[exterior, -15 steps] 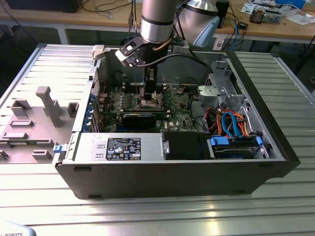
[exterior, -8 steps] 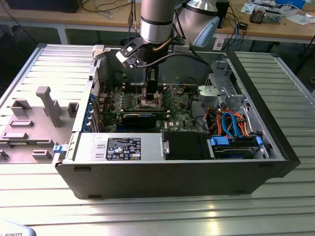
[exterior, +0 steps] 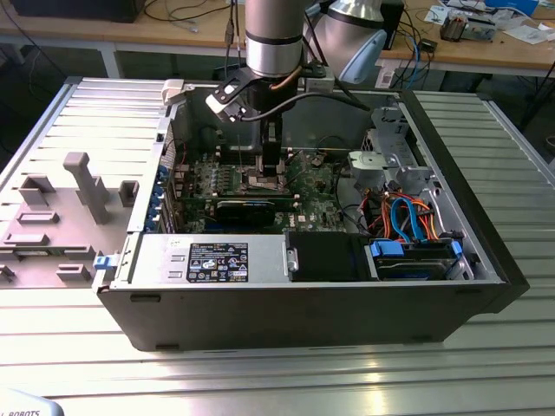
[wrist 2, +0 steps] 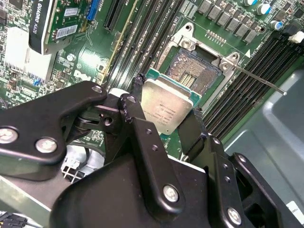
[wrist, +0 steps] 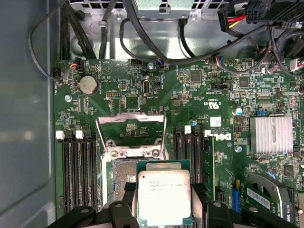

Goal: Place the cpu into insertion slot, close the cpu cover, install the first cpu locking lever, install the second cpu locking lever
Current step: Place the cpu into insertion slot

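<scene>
Cpu (wrist: 164, 197) sits clamped flat between the jaws of the gripper (exterior: 273, 173), held on two opposite edges, its sides roughly square to the insertion slot (wrist: 119, 176). The slot lies just ahead of the fingertips and a little to one side, only partly overlapped. The cpu probably hangs clear above it. Beyond the slot, the cpu cover (wrist: 131, 117) stands raised.

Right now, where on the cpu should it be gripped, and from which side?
Probably best by two opposite side edges, coming from above, as the gripper holds it now. The cpu is a thin flat square with its metal top facing up, so only its edges give opposed faces to pinch, and its underside stays free towards the insertion slot.
</scene>
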`<state>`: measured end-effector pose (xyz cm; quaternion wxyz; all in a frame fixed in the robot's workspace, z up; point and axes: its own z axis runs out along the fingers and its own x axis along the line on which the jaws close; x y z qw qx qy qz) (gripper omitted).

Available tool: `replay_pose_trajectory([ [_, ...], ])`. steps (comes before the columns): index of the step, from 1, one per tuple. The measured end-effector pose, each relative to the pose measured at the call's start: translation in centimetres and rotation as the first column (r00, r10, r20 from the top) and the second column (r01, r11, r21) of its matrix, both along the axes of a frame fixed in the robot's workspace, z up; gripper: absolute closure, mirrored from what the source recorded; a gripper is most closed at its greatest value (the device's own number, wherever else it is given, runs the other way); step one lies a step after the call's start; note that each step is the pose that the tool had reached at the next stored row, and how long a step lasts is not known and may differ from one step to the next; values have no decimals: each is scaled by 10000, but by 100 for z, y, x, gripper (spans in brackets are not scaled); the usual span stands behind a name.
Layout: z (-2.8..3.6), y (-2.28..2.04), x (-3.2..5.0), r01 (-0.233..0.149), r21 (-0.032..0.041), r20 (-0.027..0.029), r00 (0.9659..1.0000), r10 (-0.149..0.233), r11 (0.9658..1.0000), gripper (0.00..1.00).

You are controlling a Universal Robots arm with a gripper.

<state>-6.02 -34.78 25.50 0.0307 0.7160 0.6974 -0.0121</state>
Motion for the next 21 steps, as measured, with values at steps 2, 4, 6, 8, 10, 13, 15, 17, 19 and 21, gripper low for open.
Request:
replay_pose_trajectory([
  [2,-4,0,-3,1,45,-1,10000,-1,10000,45],
  [4,-13,1,-2,-33,81,0,10000,33,10000,45],
  [6,-19,8,-2,-84,84,0,10000,84,9999,45],
  [8,-21,11,-3,-99,83,-1,10000,99,9999,45],
  [10,-22,11,-3,-99,83,0,10000,99,9999,45],
  [13,-25,12,-2,-99,83,0,10000,99,9999,45],
  [15,-29,12,-2,-99,83,0,10000,99,9999,45],
  [17,-34,14,-2,-98,84,0,10000,98,9999,45],
  [19,-40,15,-3,-98,84,0,10000,98,9999,45],
  [21,-45,16,-3,-98,83,-1,10000,98,9999,45],
])
